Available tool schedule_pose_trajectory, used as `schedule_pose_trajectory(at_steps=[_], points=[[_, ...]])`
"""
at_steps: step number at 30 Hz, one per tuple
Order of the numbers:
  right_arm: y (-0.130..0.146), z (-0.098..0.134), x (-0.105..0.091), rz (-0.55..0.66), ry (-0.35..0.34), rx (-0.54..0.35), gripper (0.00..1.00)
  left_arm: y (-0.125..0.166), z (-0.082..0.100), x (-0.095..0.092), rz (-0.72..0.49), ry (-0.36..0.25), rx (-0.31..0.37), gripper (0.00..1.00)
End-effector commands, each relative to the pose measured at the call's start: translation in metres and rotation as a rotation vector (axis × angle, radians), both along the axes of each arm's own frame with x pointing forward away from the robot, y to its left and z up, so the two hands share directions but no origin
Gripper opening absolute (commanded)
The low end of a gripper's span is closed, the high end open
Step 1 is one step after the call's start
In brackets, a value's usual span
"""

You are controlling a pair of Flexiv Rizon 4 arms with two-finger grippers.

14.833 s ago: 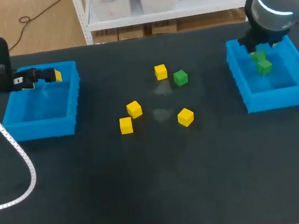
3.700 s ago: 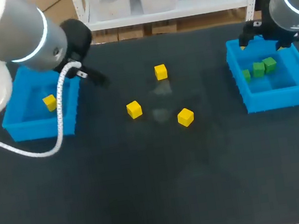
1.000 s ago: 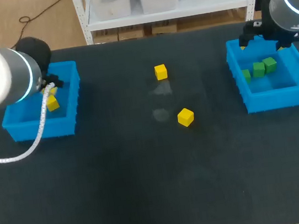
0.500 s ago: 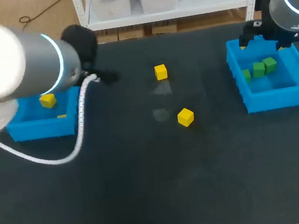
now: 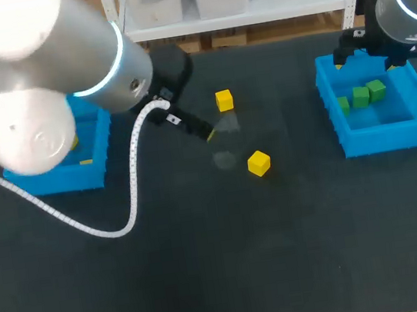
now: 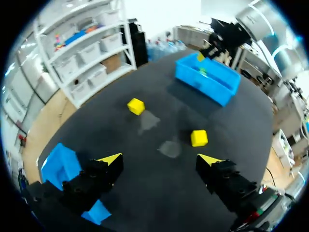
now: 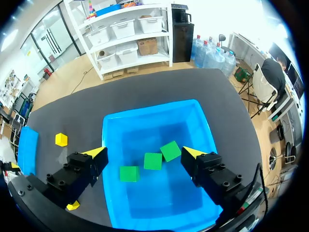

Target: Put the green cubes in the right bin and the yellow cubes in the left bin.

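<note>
Two yellow cubes are left on the table (image 5: pixel 208 265). The nearer cube (image 5: pixel 258 163) lies just ahead of the left gripper (image 6: pixel 160 159), and the farther cube (image 5: pixel 223 100) lies beyond it. If the wide-spread, empty fingers are lowered off-centre, the nearer cube may be nudged aside or caught by a corner. The left arm is stretched from the left bin (image 5: pixel 57 181) toward the table's middle, gripper angled down. Farthest, the right gripper (image 7: pixel 145 153) is held open and empty above the right bin (image 7: pixel 203 125), where three green cubes (image 7: pixel 153 161) lie.
</note>
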State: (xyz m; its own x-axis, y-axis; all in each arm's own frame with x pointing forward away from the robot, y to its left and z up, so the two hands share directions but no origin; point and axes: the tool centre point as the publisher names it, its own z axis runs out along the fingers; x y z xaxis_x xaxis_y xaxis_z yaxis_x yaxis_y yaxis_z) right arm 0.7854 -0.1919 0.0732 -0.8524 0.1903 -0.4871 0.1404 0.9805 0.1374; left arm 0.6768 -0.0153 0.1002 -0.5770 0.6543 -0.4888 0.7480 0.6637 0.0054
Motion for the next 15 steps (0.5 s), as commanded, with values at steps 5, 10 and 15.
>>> schedule_pose_trajectory(at_steps=[5, 10, 15], points=[[0.0, 0.0, -0.003, -0.003, -0.008, -0.002, 1.0, -0.031, -0.012, 0.004, -0.203, 0.296, 0.18, 1.0], [0.0, 0.0, -0.003, -0.003, -0.008, -0.002, 1.0, -0.051, -0.031, 0.0, -0.203, 0.338, 0.236, 1.0], [0.0, 0.0, -0.003, -0.003, -0.008, -0.002, 1.0, -0.064, -0.048, -0.005, -0.207, 0.356, 0.267, 1.0]])
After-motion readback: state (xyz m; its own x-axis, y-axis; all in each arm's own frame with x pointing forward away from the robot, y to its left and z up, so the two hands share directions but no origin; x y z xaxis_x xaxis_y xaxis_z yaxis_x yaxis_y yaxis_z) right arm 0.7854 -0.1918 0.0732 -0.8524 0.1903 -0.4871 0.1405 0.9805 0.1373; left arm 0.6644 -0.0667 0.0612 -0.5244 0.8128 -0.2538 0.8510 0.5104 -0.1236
